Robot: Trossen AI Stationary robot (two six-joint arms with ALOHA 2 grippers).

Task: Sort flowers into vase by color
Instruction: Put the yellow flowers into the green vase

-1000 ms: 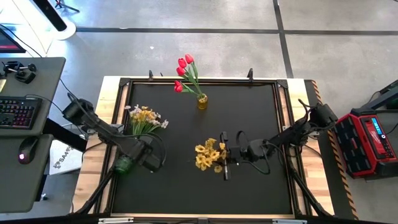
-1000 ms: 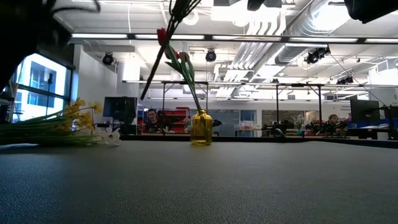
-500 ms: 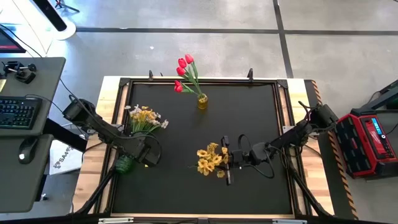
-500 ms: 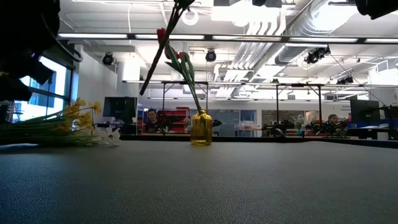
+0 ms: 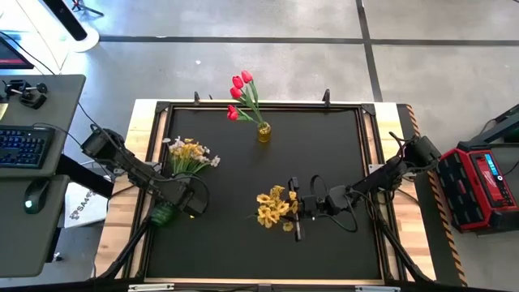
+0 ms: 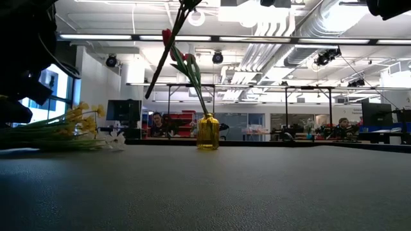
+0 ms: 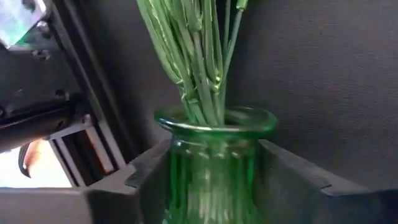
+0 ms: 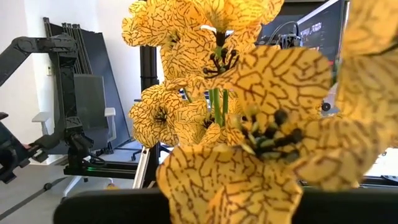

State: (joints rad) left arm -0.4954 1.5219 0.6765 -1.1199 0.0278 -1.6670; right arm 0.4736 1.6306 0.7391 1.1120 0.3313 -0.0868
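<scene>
A green glass vase (image 5: 162,215) lies on its side at the mat's left edge. Long green stems (image 7: 199,62) run out of its mouth to yellow and white blossoms (image 5: 188,152), which lie low over the mat (image 6: 77,128). My left gripper (image 5: 174,205) has come down on this vase, one finger on each side. At mid-table my right gripper (image 5: 294,209) is shut on a bunch of yellow flowers (image 5: 274,208), whose blossoms fill its wrist view (image 8: 236,124). Red tulips (image 5: 239,91) stand in a yellow vase (image 5: 263,132) at the far edge. My left gripper has the green vase just below its rim (image 7: 177,165), the glass filling the gap between the two fingers (image 7: 146,177). It comes slanting down from above, across the vase. The vase stays on the mat. My right gripper holds the yellow bunch roughly upright, blossoms up and stems hanging down. The blossoms hide the place of contact.
A raised black frame (image 5: 154,162) borders the mat, close to the green vase and my left arm. Bare mat (image 5: 243,251) spreads along the near side. A desk with keyboard and mouse (image 5: 24,162) stands left of the table.
My left gripper has come down and a little toward the table's far-left, onto the green vase. The vase and its flowers have kept their place.
</scene>
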